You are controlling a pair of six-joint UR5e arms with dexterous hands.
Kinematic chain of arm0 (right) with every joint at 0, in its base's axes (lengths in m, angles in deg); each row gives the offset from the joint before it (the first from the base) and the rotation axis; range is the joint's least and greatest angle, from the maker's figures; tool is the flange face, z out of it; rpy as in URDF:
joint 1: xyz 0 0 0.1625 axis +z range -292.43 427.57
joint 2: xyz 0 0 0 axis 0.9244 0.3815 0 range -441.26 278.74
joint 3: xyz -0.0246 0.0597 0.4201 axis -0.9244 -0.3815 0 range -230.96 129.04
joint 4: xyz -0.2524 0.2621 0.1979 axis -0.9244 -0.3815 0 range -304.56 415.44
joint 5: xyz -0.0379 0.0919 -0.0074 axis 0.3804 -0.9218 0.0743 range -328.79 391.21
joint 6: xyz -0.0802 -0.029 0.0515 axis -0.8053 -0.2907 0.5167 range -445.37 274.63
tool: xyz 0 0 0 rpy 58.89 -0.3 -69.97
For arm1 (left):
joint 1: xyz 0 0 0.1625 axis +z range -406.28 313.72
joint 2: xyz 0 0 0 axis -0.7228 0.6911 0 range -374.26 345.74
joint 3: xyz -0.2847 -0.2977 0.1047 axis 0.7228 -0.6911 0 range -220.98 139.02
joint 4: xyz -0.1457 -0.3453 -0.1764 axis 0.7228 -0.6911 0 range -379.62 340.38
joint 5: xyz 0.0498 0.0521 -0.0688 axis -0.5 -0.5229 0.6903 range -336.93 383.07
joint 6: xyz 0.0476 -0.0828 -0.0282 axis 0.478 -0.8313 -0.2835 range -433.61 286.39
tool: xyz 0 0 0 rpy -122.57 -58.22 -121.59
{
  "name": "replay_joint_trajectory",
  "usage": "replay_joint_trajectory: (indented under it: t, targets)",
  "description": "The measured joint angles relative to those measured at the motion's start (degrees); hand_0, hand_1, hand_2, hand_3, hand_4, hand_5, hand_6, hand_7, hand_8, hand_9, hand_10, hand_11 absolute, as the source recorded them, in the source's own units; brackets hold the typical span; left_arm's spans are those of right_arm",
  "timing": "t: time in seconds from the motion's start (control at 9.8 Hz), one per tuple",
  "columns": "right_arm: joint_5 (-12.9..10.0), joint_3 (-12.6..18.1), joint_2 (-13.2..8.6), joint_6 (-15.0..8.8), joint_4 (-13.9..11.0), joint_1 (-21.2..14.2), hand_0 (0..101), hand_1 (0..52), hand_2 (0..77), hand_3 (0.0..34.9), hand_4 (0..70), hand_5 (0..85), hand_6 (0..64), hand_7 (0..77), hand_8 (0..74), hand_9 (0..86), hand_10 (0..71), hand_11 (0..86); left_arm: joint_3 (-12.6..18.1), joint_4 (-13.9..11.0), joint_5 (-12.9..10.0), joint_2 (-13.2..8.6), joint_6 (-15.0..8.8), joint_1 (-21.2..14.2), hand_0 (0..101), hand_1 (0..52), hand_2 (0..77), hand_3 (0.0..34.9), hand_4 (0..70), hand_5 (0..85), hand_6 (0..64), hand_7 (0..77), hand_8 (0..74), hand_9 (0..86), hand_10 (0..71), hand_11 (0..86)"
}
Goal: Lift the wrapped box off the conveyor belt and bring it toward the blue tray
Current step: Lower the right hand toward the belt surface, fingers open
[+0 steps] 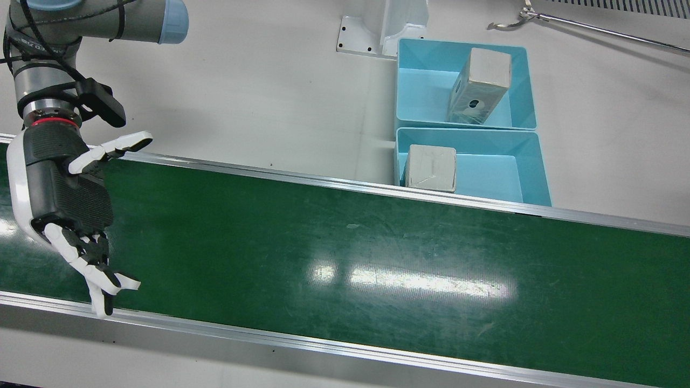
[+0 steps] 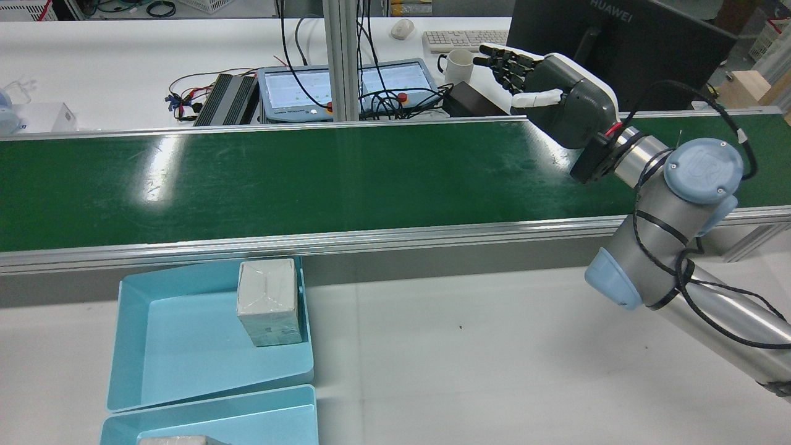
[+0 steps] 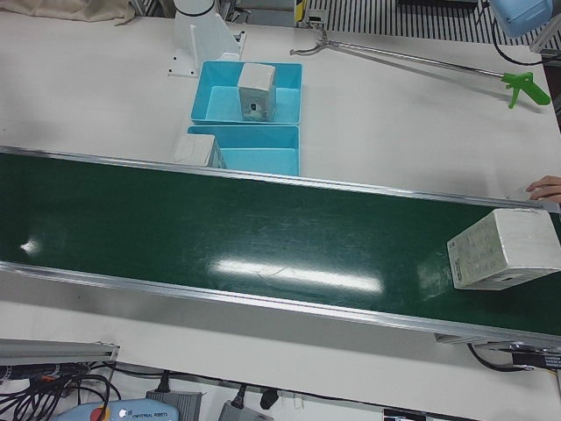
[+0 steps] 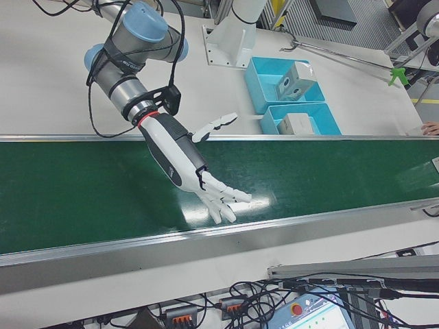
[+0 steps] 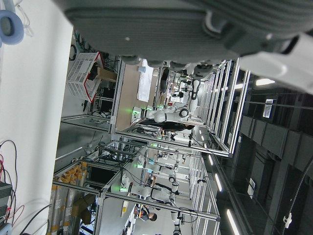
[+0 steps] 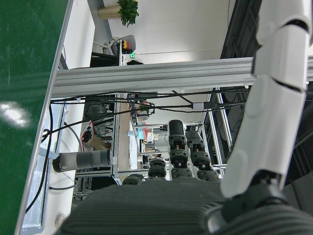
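A wrapped box point(image 3: 507, 250) lies on the green conveyor belt point(image 3: 219, 228) at its far right end in the left-front view; a person's hand is near it. My right hand point(image 1: 70, 199) hovers open over the other end of the belt, fingers spread and empty; the same right hand point(image 4: 185, 161) shows in the right-front view. Two blue trays point(image 1: 490, 172) point(image 1: 426, 91) sit beside the belt, each holding a wrapped box point(image 1: 431, 168) point(image 1: 480, 86). Of my left hand point(image 5: 161, 29) the grey palm, white thumb and fingertips show, in its own view.
A person's fingers point(image 3: 545, 187) rest at the table edge beside the box on the belt. A long reach-grabber tool point(image 3: 421, 61) lies behind the trays. A monitor point(image 2: 618, 43), keyboard point(image 2: 463, 38) and mug point(image 2: 458, 65) stand beyond the belt.
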Motion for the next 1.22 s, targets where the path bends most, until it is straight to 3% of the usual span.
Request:
replay_joint_trajectory:
  t: [0.1,0.31,0.71,1.22]
  targets:
    - [-0.04,-0.96,-1.19,0.04,-0.01,-0.38,45,9.3,10.9,0.0,13.1,10.4,8.2,19.6,4.9,5.4,0.0,1.1,0.00,0.00,0.00,0.00,0.00,0.00,0,0.0,1.1,0.0,0.0,1.1,0.0,0.5,0.5,0.0,0.5,0.5]
    - [0.09,-1.24,-2.13,0.08,-0.12,-0.42,45,10.4,10.9,0.0,15.3,10.9,8.7,21.3,4.9,6.5,0.0,1.1,0.00,0.00,0.00,0.00,0.00,0.00,0,0.0,1.1,0.0,0.5,1.1,0.5,0.5,0.5,0.5,0.5,0.5]
    - [0.33,0.01,-1.86,0.04,-0.65,0.34,45,10.4,10.9,0.0,13.6,10.9,7.1,21.3,2.2,6.0,0.0,1.1,0.00,0.00,0.00,0.00,0.00,0.00,0,0.0,1.1,0.0,0.5,1.1,0.5,0.5,0.5,0.0,0.5,0.0]
    - [0.30,0.70,-0.79,0.01,-0.76,0.39,46,12.0,10.9,0.0,12.0,10.9,7.1,19.6,3.8,4.9,0.0,1.1,0.00,0.00,0.00,0.00,0.00,0.00,0,0.0,0.5,0.0,0.0,1.1,0.0,0.5,0.5,0.0,0.5,0.5]
